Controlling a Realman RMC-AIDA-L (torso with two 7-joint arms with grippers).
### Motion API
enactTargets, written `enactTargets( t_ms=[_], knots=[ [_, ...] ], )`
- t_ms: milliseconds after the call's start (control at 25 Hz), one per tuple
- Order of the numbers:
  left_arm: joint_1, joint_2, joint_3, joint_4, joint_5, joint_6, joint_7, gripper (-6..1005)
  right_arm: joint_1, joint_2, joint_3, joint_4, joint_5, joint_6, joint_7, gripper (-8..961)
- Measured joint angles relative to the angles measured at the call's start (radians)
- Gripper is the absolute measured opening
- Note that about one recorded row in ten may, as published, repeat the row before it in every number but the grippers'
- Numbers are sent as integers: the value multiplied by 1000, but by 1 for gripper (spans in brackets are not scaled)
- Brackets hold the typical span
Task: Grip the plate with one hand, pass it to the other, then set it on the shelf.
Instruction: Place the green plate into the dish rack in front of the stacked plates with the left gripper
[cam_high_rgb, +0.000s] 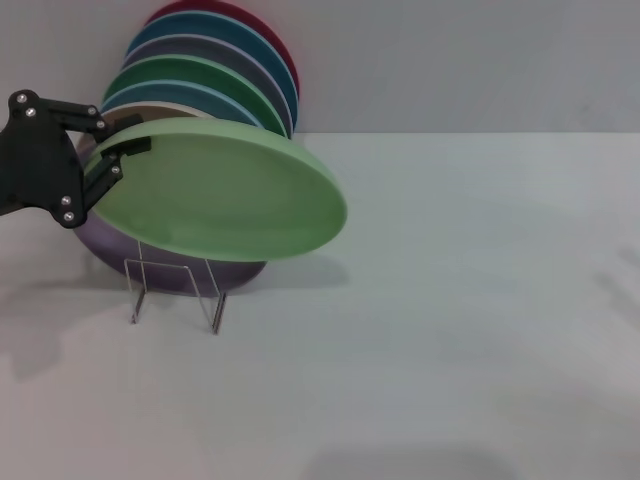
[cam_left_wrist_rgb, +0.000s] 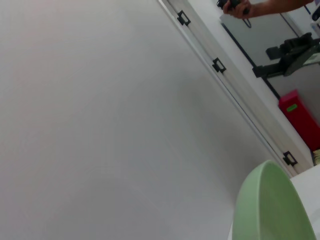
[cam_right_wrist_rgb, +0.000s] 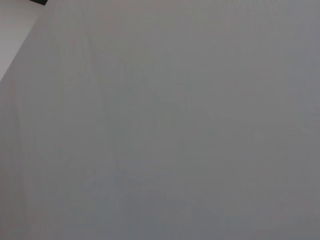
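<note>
Mint plate (cam_high_rgb: 235, 195) — left claw (cam_high_rgb: 125, 150) at rim

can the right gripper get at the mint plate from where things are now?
Probably yes, but it isn't in the head view. The plate, held at its rim by the left gripper, juts rightward over open table, its right edge unobstructed.

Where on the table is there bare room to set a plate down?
Bare table runs everywhere right of the wire rack and in front of it. It is crowded at the left rear: stacked plates fill the rack, and the left gripper holds the mint-green plate over it.
</note>
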Motion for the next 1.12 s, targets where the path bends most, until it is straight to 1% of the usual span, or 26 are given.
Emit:
enactTargets(
  t_ms=[680, 960, 1120],
  knots=[
    [4, 3, 12, 10, 3, -13, -2, 167, 4, 0, -5, 0, 11, 0, 0, 607],
    [5, 1, 12, 10, 3, -21, 7, 169, 4, -1, -16, 7, 11, 0, -2, 607],
    [5, -3, 20, 11, 4, -48, 12, 170, 0, -1, -26, 18, 11, 0, -6, 607]
  ],
)
